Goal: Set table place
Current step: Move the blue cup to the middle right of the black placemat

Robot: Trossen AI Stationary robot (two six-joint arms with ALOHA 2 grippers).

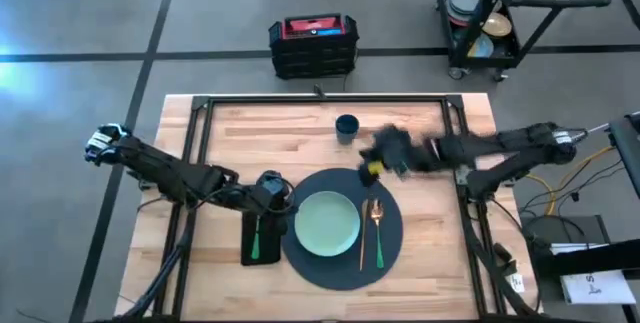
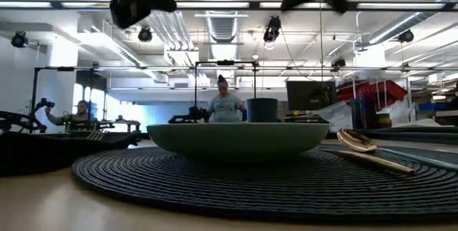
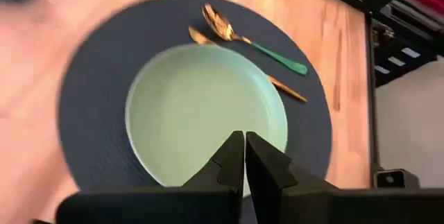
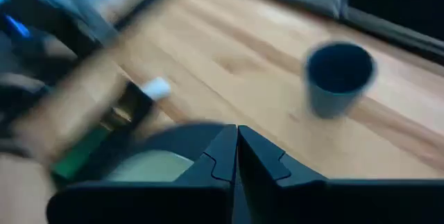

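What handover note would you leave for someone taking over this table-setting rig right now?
Left claw: shut, empty, by the plate's left edge.
Right claw: shut, empty, above the table between cup and placemat.
Placemat is down, with the green plate centred on it. Two gold pieces, one green-handled, lie on the mat right of the plate. The black napkin sits left of the mat with a green-handled piece on it. The blue cup stands off the mat, toward the far edge.
Left: probably bring the cup closer, if anything.
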